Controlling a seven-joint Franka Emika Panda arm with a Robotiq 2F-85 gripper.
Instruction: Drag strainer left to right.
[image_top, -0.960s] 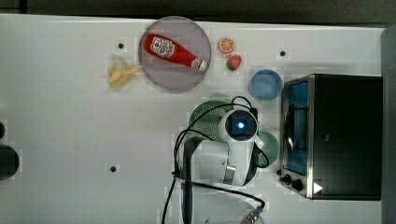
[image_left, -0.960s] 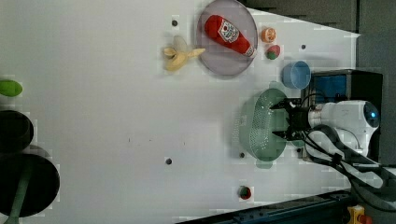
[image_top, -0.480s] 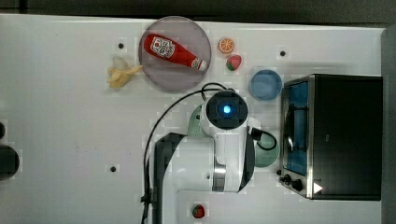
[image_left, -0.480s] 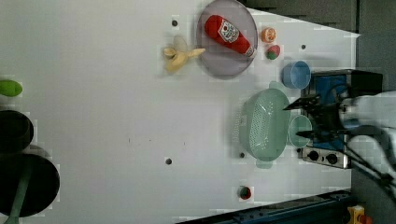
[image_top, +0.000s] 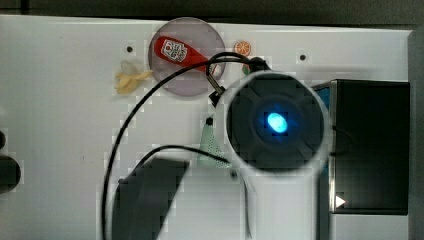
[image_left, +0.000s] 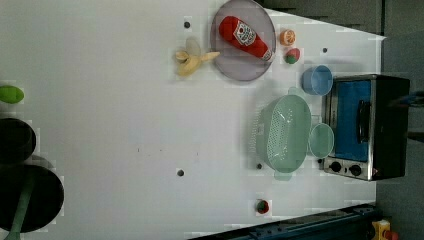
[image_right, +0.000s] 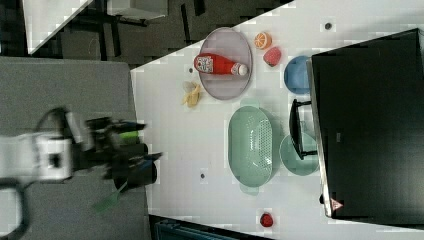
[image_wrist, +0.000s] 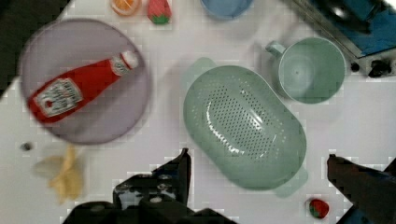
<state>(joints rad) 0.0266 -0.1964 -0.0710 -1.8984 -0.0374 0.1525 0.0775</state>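
Observation:
The strainer (image_left: 282, 132) is a pale mint-green oval colander with rows of tiny holes. It rests on the white table (image_left: 125, 125), just to the left view's left of the toaster oven (image_left: 365, 127). It also shows as the strainer (image_right: 250, 147) in the right view and the strainer (image_wrist: 243, 133) in the wrist view. In the top view the arm's head (image_top: 275, 122) with its blue light covers most of it; only an edge of the strainer (image_top: 210, 147) shows. My gripper (image_wrist: 259, 157) hangs high above the strainer, open, with nothing between its dark fingers (image_wrist: 177, 172).
A green mug (image_left: 321, 140) touches the strainer on the oven side, and a blue bowl (image_left: 316, 80) stands beside the oven. A grey plate (image_left: 225, 60) holds a ketchup bottle (image_left: 245, 36). Nearby lie a banana (image_left: 192, 57), an orange slice (image_left: 287, 37) and a strawberry (image_left: 292, 55).
The arm has lifted away from the strainer's oven-side rim, risen close under the top camera and left the left view. The strainer has stayed where it was.

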